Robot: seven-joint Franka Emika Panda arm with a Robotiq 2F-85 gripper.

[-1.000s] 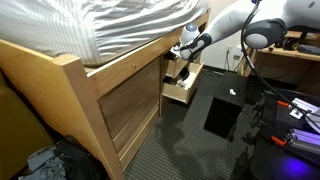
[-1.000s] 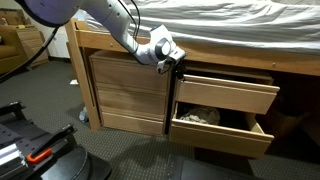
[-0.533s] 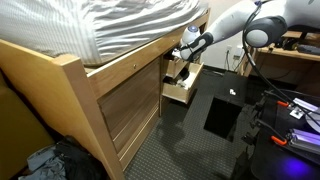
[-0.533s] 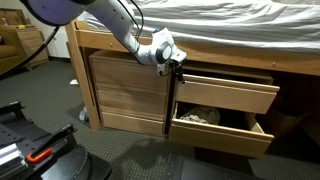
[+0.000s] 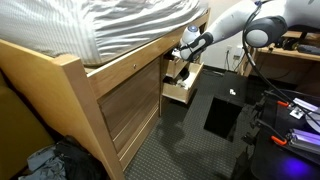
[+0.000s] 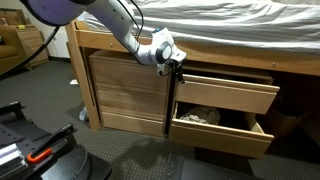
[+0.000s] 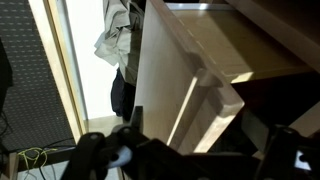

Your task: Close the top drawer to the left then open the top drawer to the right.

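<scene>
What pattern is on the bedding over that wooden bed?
The bedding has thin grey and white stripes, clearest in an exterior view.

Arm (image 6: 113,21) outstretched — gripper (image 6: 176,69) low, jaws apart

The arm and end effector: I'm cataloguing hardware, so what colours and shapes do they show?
The arm has smooth, rounded white segments with a dark joint band. A thin dark cable follows it. The end effector is a pale blocky body with black fingers.
</scene>
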